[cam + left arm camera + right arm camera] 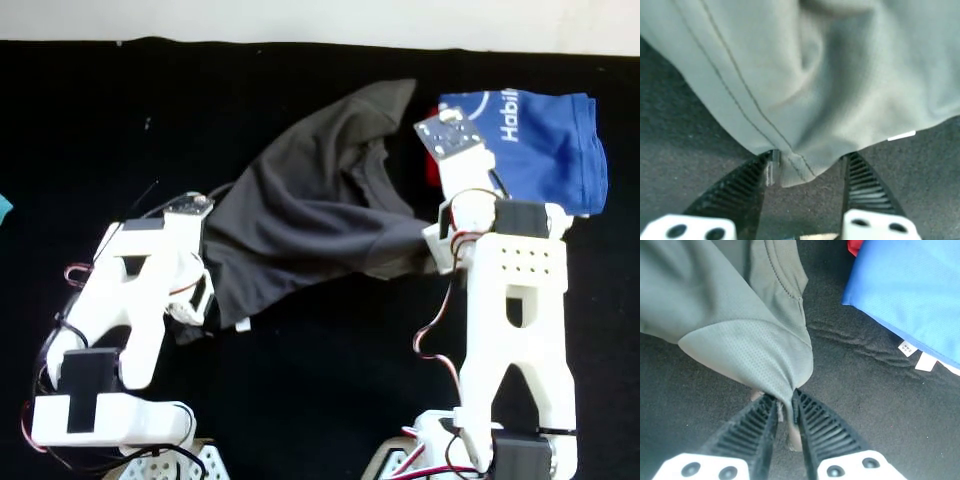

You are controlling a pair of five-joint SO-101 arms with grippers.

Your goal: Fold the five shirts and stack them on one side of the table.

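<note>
A dark grey shirt (pixel 310 210) hangs stretched between the two arms over the black table (pixel 330 400). My right gripper (pixel 432 245) is shut on one corner of it, the fabric (pixel 730 305) pinched between the ribbed fingers (pixel 784 396). My left gripper (pixel 200 300) is at the shirt's opposite edge. Its jaws stand open (pixel 810 157), and the stitched hem (pixel 790 170) lies between them, close to one finger. A folded blue shirt (pixel 540 150) lies at the back right on top of something red (pixel 432 170).
The blue shirt (pixel 910 295) and its white labels (pixel 914 354) lie just beyond my right gripper. A teal scrap (pixel 3 208) shows at the table's left edge. Bare black cloth spreads across the front middle between the arm bases.
</note>
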